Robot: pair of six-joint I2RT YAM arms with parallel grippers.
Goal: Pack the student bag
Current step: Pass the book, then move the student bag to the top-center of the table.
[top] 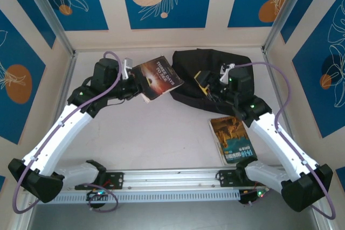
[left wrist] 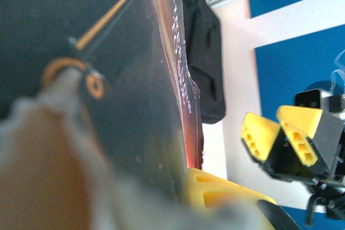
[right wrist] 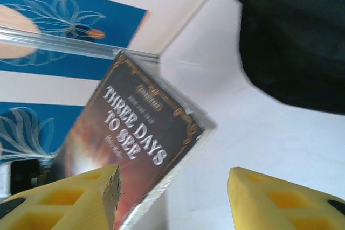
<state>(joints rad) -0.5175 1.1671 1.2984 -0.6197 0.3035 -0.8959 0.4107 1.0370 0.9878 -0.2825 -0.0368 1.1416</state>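
Poster: Backpack check, where's the student bag sitting right now?

Reply: far end of the table, a bit right of centre, slumped in a low black heap by the back wall. The right wrist cam catches a dark lump of it in its top right corner too.

Poster: ok, and the left gripper? Pinching anything?

Reply: yep, clamped on a dark book, and you can read "Three Days to See" on the cover. It has it by the middle of the left edge and holds it up at a tilt. The book's right corner is just beside the bag's left edge, and I honestly can't tell if they touch. On the left wrist cam the cover runs right past the lens, and one yellow finger sits at the bottom against the book.

Poster: and the right gripper?

Reply: jaws part open, nothing between them. It hovers over the bag, pointed toward that book but apart from it.

Poster: anything else lying around?

Reply: a second book with a teal and gold cover, flat on the table beside the right arm, nearer than the bag.
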